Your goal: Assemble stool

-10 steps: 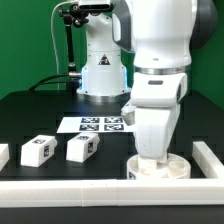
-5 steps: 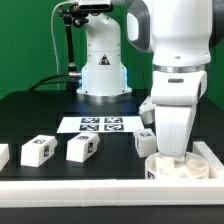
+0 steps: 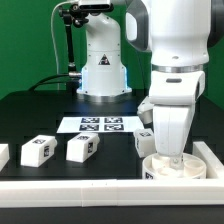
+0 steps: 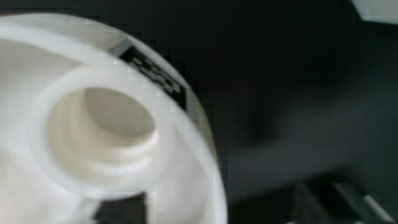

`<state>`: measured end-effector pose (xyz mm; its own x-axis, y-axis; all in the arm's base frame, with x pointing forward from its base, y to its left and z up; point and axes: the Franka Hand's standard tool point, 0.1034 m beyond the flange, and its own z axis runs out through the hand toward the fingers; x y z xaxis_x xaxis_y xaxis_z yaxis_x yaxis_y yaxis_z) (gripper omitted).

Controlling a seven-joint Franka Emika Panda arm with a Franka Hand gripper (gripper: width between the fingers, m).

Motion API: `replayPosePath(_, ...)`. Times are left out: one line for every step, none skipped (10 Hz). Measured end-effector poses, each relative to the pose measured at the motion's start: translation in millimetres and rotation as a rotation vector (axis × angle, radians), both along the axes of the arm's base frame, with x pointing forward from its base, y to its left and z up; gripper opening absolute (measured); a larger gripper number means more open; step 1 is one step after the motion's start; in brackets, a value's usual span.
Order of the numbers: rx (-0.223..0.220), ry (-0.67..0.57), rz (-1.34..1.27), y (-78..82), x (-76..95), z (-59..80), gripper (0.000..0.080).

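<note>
The round white seat disc [image 3: 172, 169] lies on the black table in the front corner at the exterior view's right, against the white rails. My gripper [image 3: 173, 157] reaches straight down onto it and is part open at its rim. In the wrist view the seat disc [image 4: 98, 120] fills the left half of the frame, with its round recess and a marker tag showing. One dark finger [image 4: 342, 200] sits outside the rim and the other inside it. Two white blocky legs [image 3: 37, 150] [image 3: 82, 148] lie at the left. A third leg [image 3: 145, 143] lies just behind the gripper.
The marker board [image 3: 100, 124] lies mid-table before the robot base [image 3: 103, 75]. A white rail [image 3: 90, 189] runs along the front edge and another rail [image 3: 213, 156] along the right. A further white piece [image 3: 2, 155] shows at the left edge.
The arm has slid the seat disc a short way right into the corner against the rails. Over the last half second it has barely moved.
</note>
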<state>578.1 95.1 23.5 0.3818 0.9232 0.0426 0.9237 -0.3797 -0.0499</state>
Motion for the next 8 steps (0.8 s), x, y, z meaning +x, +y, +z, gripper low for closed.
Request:
replayPosePath(-0.002, -0.007, -0.006, 0.0, 1.3, 7.5, 0.0587)
replayPosePath(-0.009, 0.001, -0.031, -0.8, 1.4, 18.0, 0.0631)
replayPosePath(-0.016, 0.008, -0.049, -2.0, 2.5, 30.6, 0.0631)
replayPosePath(-0.018, -0.004, -0.069, -3.2, 5.5, 39.7, 0.0644)
replayPosePath(-0.021, -0.014, -0.093, -6.9, 4.8, 45.1, 0.0644)
replayPosePath(-0.023, -0.014, -0.137, -14.7, -3.4, 46.1, 0.0649)
replayPosePath(-0.025, 0.006, -0.195, -23.1, -17.6, 46.0, 0.0649)
replayPosePath(-0.026, -0.003, -0.197, -27.1, -23.1, 47.3, 0.0649)
